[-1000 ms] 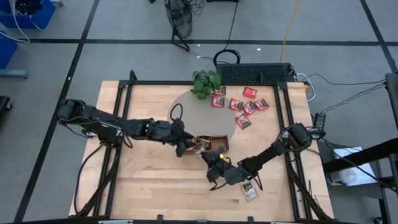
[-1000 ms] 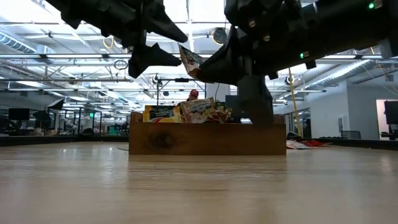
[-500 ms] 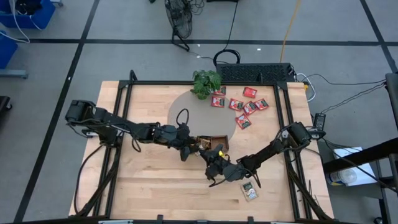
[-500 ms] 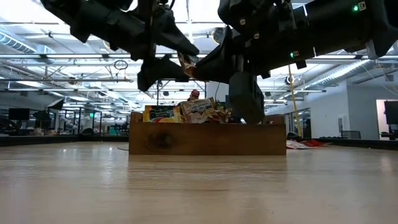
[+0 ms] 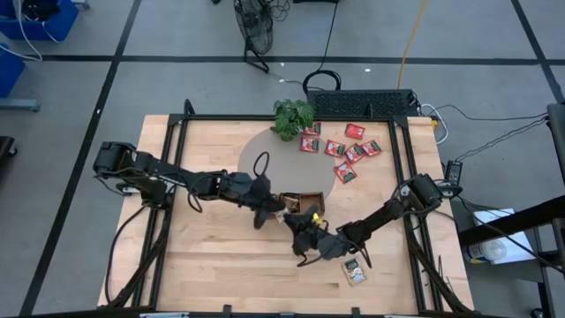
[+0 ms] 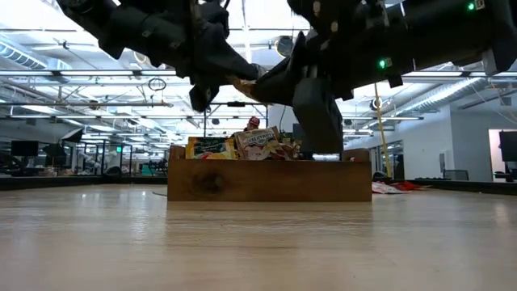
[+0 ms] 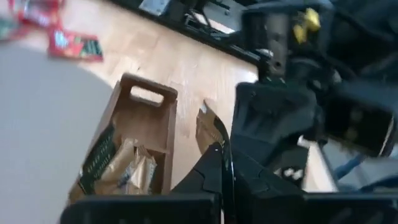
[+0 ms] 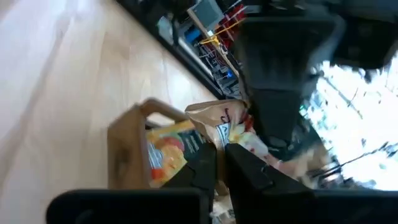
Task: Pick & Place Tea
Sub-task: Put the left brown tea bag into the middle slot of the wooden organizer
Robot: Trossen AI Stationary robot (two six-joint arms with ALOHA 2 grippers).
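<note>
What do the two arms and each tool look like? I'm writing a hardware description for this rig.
Both arms are dark, nearly black, built of slim jointed segments with black cables looping alongside. The left tool and right tool each end in two narrow, tapering dark fingers. The right arm carries a small green indicator light, and a yellow fitting shows on its wrist.

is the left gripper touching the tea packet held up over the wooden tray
Touching. In the low view the left gripper is shut on the tea packet above the wooden tray, meeting the right gripper; the left wrist view shows its fingers pinching the packet's edge.
</note>
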